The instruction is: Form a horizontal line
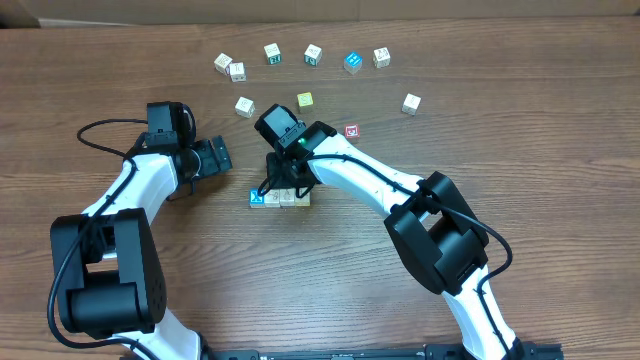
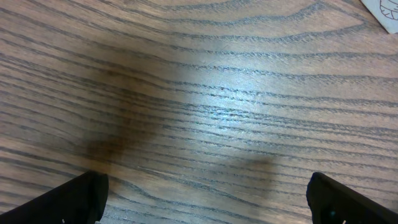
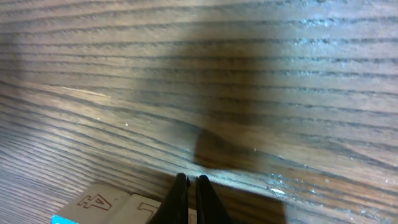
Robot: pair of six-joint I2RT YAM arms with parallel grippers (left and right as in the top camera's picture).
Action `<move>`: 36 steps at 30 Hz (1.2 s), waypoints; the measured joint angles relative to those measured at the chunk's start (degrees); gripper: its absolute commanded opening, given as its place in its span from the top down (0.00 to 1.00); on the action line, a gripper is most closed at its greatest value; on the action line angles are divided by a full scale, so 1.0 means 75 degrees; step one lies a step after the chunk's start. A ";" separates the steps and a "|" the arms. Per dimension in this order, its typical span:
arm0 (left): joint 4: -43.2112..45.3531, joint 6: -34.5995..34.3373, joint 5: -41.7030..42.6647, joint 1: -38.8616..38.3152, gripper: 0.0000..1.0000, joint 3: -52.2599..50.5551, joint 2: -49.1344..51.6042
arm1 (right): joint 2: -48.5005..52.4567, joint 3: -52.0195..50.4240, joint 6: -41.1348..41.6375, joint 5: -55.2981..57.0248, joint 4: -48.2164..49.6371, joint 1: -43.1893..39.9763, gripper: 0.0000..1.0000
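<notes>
The right gripper is clenched on nothing, its two fingers pressed nearly flat together with only a hairline slit between them. It hangs low over the row of blocks near the middle of the table. From overhead, the arm and gripper cover the row's top edge, so how many blocks it has is hard to count. A blue block ends it on the left, with pale ones touching side by side to its right. The right wrist view shows only one corner of the row, cut off by the bottom edge, with a figure like a 4 on a pale face.

The left gripper is released, its fingers spread wide over bare wood, well left of the row. A white corner at that view's top right is too cropped to identify.

Loose blocks lie in an arc along the far side, most of them apart from each other. A green one and a red-marked one sit nearer the right arm.
</notes>
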 measured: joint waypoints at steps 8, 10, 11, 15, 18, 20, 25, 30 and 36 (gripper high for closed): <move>0.0000 0.0000 0.0003 0.0000 0.01 0.0000 0.0000 | 0.0000 0.0000 -0.0003 0.0000 -0.0085 0.0003 0.96; 0.0000 0.0000 0.0000 0.0000 0.00 0.0000 0.0000 | 0.0000 0.0000 -0.0003 0.0000 -0.0085 0.0000 0.96; 0.0000 0.0000 0.0000 0.0000 0.00 0.0000 0.0000 | 0.0000 0.0000 0.0000 0.0000 -0.0082 0.0000 0.96; 0.0000 0.0000 0.0000 0.0000 0.00 0.0000 0.0000 | 0.0000 0.0000 0.0003 0.0000 -0.0093 0.0000 0.96; 0.0000 0.0000 0.0000 0.0000 0.01 0.0000 0.0000 | 0.0000 0.0000 -0.0003 0.0000 -0.0105 0.0000 0.96; 0.0000 0.0000 0.0000 0.0000 0.01 0.0000 0.0000 | 0.0000 0.0000 -0.0006 0.0000 -0.0102 0.0000 0.96; 0.0000 0.0000 0.0000 0.0000 0.00 0.0000 0.0000 | 0.0000 0.0000 0.0000 0.0000 -0.0003 0.0000 0.96; 0.0000 0.0000 0.0000 0.0000 0.00 0.0000 0.0000 | 0.0000 0.0000 0.0000 0.0000 -0.0073 0.0000 0.96; 0.0000 0.0000 0.0000 0.0000 0.00 0.0000 0.0000 | 0.0000 0.0000 0.0000 0.0000 -0.0099 0.0023 0.96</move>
